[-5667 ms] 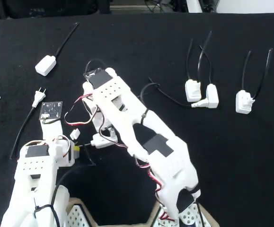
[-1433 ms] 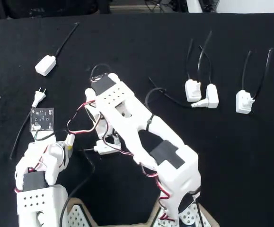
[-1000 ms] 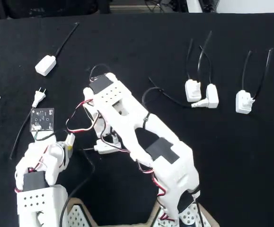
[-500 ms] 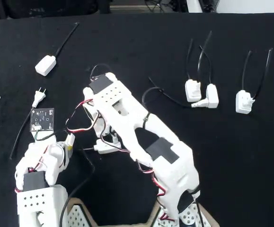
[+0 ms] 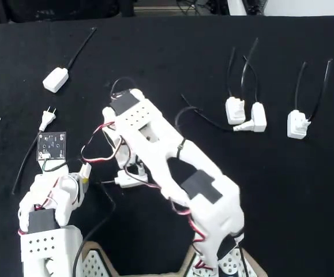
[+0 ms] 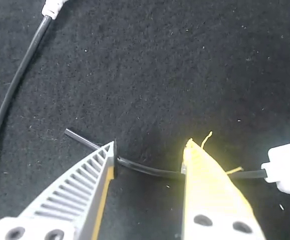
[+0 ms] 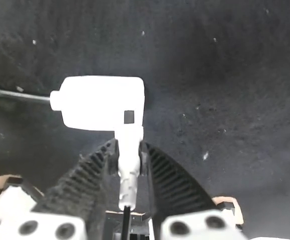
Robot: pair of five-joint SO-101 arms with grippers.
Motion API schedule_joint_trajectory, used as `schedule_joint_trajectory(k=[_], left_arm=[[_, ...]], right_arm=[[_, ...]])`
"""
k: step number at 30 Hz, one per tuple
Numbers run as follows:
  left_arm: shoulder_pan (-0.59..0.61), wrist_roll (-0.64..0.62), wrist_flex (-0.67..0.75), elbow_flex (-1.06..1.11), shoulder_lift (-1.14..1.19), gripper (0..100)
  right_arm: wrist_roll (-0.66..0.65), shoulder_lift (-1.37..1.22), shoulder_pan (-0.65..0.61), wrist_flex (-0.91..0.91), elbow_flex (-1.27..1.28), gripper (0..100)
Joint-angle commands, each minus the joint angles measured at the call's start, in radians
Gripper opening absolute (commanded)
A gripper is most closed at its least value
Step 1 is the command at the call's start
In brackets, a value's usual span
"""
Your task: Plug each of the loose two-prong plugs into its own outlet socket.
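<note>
Black cloth covers the desk (image 5: 172,52). Right claw (image 7: 128,148) pinches a white plug (image 7: 129,172) butted against its socket block (image 7: 102,102), near centre. Left claw (image 6: 150,145) gapes over a thin black cable (image 6: 145,169). A loose two-prong plug (image 5: 47,119) lies far left.

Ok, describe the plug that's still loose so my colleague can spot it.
Look at the left part of the black table, just beyond the left arm. The small white plug there shows two bare prongs; the white block farther back has none.
</note>
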State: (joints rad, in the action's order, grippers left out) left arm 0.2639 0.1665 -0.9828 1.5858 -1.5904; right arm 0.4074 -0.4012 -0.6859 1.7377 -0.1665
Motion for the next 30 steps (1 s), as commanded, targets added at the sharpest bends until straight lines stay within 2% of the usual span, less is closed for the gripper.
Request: schedule_joint_trajectory(k=[1, 30], left_arm=[[0.008, 0.008, 0.000, -0.008, -0.009, 22], [0.008, 0.008, -0.002, -0.008, -0.009, 22]], right_arm=[[-0.009, 0.154, -0.002, 0.031, 0.022, 1.0], [-0.009, -0.050, -0.003, 0.028, -0.096, 1.0]])
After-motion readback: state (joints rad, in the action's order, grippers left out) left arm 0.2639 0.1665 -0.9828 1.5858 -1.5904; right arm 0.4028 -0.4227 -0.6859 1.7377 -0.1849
